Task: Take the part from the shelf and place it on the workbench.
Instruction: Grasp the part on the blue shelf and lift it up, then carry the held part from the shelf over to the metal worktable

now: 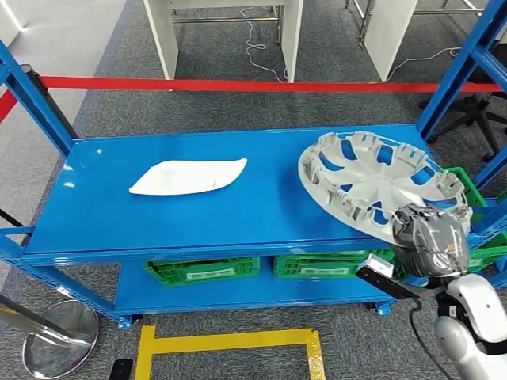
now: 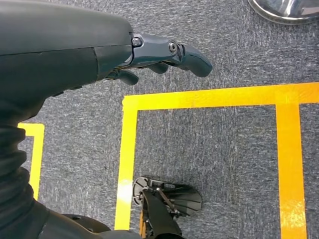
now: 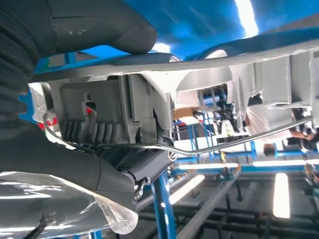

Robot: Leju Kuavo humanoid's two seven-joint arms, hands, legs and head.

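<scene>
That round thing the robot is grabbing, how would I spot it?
Find the blue shelf. At its right end, a grey hubcap lies tilted, its near rim in the right hand. It is round with cut-out holes, unlike the long white part further left.

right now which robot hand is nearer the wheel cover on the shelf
Right. The right robot hand grips the near rim of the wheel cover at the shelf's front edge. The left robot hand hangs low over the grey carpet and yellow floor tape, away from it.
</scene>
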